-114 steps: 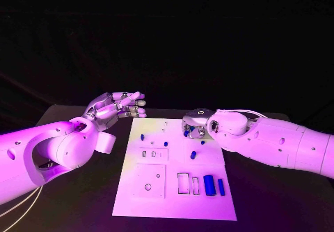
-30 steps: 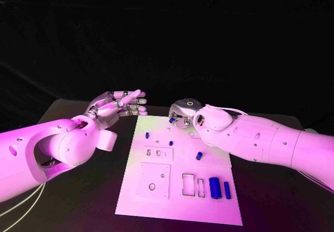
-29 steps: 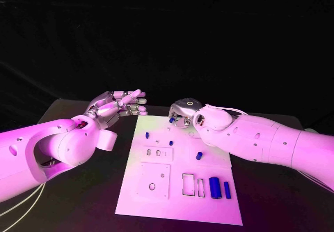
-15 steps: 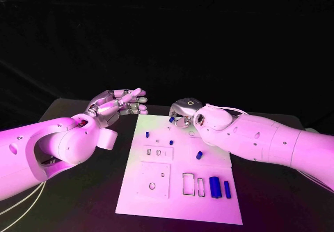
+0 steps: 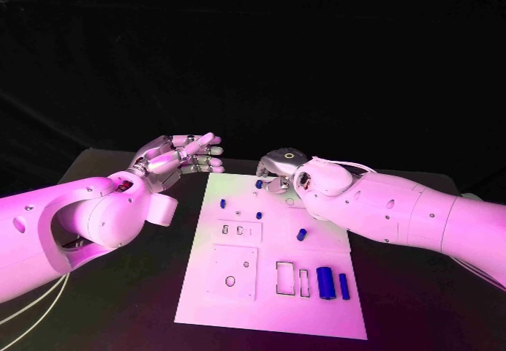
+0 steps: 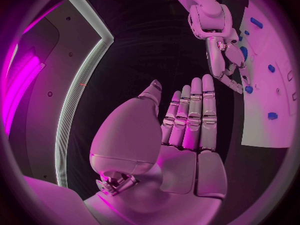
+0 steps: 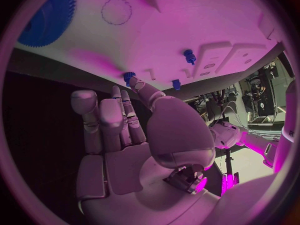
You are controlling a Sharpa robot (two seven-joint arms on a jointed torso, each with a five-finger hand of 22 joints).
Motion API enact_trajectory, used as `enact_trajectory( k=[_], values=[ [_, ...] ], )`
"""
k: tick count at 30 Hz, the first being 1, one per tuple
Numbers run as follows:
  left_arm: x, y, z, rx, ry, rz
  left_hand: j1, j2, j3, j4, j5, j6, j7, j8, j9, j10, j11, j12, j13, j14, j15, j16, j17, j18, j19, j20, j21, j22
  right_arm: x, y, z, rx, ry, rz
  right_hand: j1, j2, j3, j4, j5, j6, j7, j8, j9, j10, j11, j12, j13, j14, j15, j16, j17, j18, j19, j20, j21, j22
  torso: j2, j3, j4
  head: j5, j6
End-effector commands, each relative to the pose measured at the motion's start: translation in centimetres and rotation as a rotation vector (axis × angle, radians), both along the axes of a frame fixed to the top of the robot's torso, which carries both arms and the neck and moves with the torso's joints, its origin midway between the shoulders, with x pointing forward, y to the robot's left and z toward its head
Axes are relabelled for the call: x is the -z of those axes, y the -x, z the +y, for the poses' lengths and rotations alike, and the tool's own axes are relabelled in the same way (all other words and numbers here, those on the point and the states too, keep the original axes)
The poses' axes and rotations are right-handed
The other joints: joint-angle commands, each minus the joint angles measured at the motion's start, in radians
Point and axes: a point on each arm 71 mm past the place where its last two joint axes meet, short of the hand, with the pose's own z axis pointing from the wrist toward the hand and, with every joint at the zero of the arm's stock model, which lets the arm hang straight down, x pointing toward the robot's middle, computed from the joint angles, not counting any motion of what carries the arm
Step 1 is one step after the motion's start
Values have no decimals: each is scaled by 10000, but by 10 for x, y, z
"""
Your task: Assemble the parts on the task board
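Note:
The white task board (image 5: 238, 292) lies in the middle of the black table. My right hand (image 5: 278, 172) hovers over the board's far edge and has just let go of a small blue part (image 5: 259, 183) at its fingertips; the same small blue part (image 7: 128, 76) sits at the thumb tip in the right wrist view. My left hand (image 5: 177, 156) is raised just off the board's far left corner, holding nothing, fingers straight and close together. Short blue pegs (image 5: 224, 204) (image 5: 259, 216) (image 5: 302, 235) stand on the board. A thick blue cylinder (image 5: 325, 281) and a slim blue bar (image 5: 344, 287) lie near its right front.
A blue gear (image 7: 47, 17) lies on the board close to my right hand. Rectangular slots (image 5: 281, 278) and a raised square block with a hole (image 5: 232, 272) take up the board's front half. Bare black table (image 5: 126, 292) runs along both sides.
My right hand has lowered the small blue part slightly toward the board's far edge and let go of it. My left hand has barely moved.

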Motion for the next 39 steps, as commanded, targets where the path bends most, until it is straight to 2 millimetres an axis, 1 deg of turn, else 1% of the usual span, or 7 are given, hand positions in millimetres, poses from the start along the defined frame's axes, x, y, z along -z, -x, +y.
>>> enact_trajectory(
  k=[1, 12, 18, 20, 23, 27, 39],
  values=[
    [-1, 0, -2, 206, 85, -55, 27, 82, -8, -53, -32, 8, 61, -35, -16, -18, 42, -60, -16, -73, -4, -59, 14, 12, -57, 9, -45, -12, 0, 1, 0, 1, -6, 72, 38, -89, -9, 45, -43, -68, -25, 3, -18, 22, -44, 79, 11, -23, 23, -16, 2, 21, -4, -6, -3, 9, 5, 1, 0, -11, -1],
    [-1, -1, -1, 219, 81, -44, 34, 86, -7, -58, -32, 10, 60, -37, -16, -17, 41, -62, -17, -73, -4, -62, 16, 13, -58, 10, -45, -13, -11, 15, -40, 511, -1373, 534, -86, -468, -327, 202, 206, 113, 150, 96, 10, 1291, -169, 857, 280, -97, -59, -263, -403, 77, -148, -54, -251, -259, -46, 5, -53, -212, 139],
    [0, -3, -1, 230, 73, -23, 34, 86, -7, -58, -32, 10, 60, -37, -16, -17, 41, -62, -17, -73, -4, -62, 16, 13, -58, 10, -45, -13, -14, 19, -85, 1728, -2035, 2238, -234, -996, -1530, 463, 840, -137, -219, 418, 173, 3157, -666, 3717, 2376, 245, -474, 565, 907, -2, 179, -406, -124, 98, -128, 6, -159, -292, 187],
    [0, -3, -1, 220, 69, -22, 47, 87, -8, -68, -32, 13, 57, -41, -16, -14, 40, -66, -17, -75, -4, -67, 19, 14, -60, 12, -46, -14, -13, 19, -100, 2090, -2090, 2699, -33, -926, -1967, 545, 1013, -421, -405, 696, 323, 3279, -652, 8193, 7039, 519, -479, 1559, 2369, -133, 558, -499, 148, 550, -150, 13, -183, -316, 202],
    [0, -4, 0, 201, 63, -19, 47, 87, -8, -68, -32, 13, 57, -41, -16, -14, 40, -66, -17, -75, -4, -67, 19, 14, -60, 12, -46, -14, -12, 20, -117, 2479, -2121, 3089, -40, -574, -2405, 846, 1093, -844, -276, 1218, 573, 3018, -560, 11278, 10294, 646, -362, 2452, 3769, -173, 918, -429, 436, 1078, -165, 26, -210, -305, 209],
    [1, -5, 1, 170, 51, -13, 58, 85, -9, -77, -32, 14, 55, -44, -17, -13, 40, -69, -18, -77, -3, -70, 21, 14, -61, 13, -47, -15, -9, 19, -134, 2916, -2216, 3474, 90, -450, -2820, 925, 1242, -1376, -71, 1888, 845, 3445, -484, 12996, 12310, 836, -321, 3256, 5205, -356, 1440, -287, 1023, 2042, -172, 59, -243, -304, 188],
    [1, -6, 2, 142, 24, -13, 58, 85, -9, -77, -32, 14, 55, -44, -17, -13, 40, -69, -18, -77, -3, -70, 21, 14, -61, 13, -47, -15, 5, 15, -134, 3233, -2414, 3989, 238, -242, -3136, 922, 1643, -2098, 65, 2639, 1073, 4869, -327, 14697, 14614, 1079, -157, 3890, 6584, -592, 2128, -151, 1911, 3427, -135, 55, -212, -302, 143]
  ],
)
